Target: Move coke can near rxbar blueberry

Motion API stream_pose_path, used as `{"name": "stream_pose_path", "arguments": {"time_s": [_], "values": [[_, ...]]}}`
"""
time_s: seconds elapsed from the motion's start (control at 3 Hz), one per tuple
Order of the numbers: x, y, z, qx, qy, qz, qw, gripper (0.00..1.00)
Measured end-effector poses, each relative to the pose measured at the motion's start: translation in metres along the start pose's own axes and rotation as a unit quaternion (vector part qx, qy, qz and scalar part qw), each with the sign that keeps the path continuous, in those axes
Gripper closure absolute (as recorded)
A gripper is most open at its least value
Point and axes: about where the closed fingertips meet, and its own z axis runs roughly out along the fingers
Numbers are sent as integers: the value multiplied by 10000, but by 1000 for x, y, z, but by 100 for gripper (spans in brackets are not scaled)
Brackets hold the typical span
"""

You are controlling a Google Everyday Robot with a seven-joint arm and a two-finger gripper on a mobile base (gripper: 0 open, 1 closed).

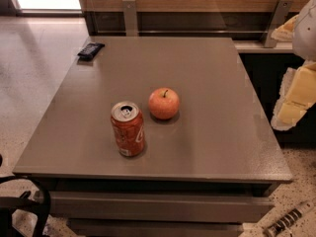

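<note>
One can upright on tabletop, well left of the tool; tool state: can't tell. Looks opened, likely light, thin-walled, slick: grip mid-body, gently. Bar lies farther left, beyond.

on the tabletop the can stands front centre, the apple just behind-right, the bar at the far left corner; the tool hangs beyond the right edge.

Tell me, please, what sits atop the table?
The coke can, apple, and rxbar blueberry at the far-left corner; surface beneath them is hidden. The gripper hangs right of the table.
</note>
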Motion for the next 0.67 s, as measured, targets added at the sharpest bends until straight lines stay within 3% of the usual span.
{"name": "stream_pose_path", "arguments": {"time_s": [0.33,0.67], "values": [[0,0,-1,11,-13,0,10000,0],[-6,3,0,84,-677,124,9976,0]]}}
